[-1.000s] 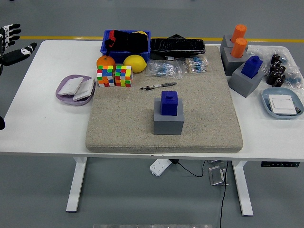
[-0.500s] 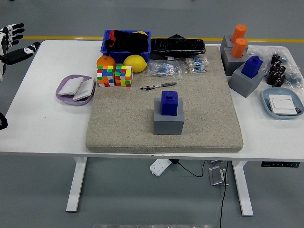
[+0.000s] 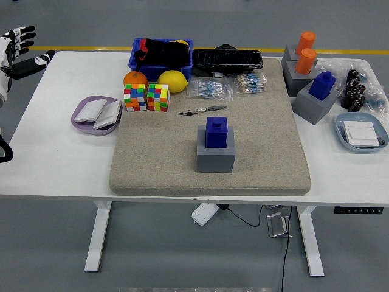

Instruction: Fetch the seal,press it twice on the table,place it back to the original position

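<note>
Head view shows my left hand (image 3: pixel 15 50) at the far-left edge, fingers spread and holding nothing, well apart from the blue block-shaped seal (image 3: pixel 216 132), which sits in its grey square holder (image 3: pixel 215 156) at the middle of the beige felt mat (image 3: pixel 209 131). My right hand is mostly out of view. Beyond the seal lies a slim black pen (image 3: pixel 202 110), and left of that a pair of multicoloured puzzle cubes (image 3: pixel 146 97). I judge the reach risky: a low sweep across could clip the cubes, or a skewed grasp could drag the holder along.
</note>
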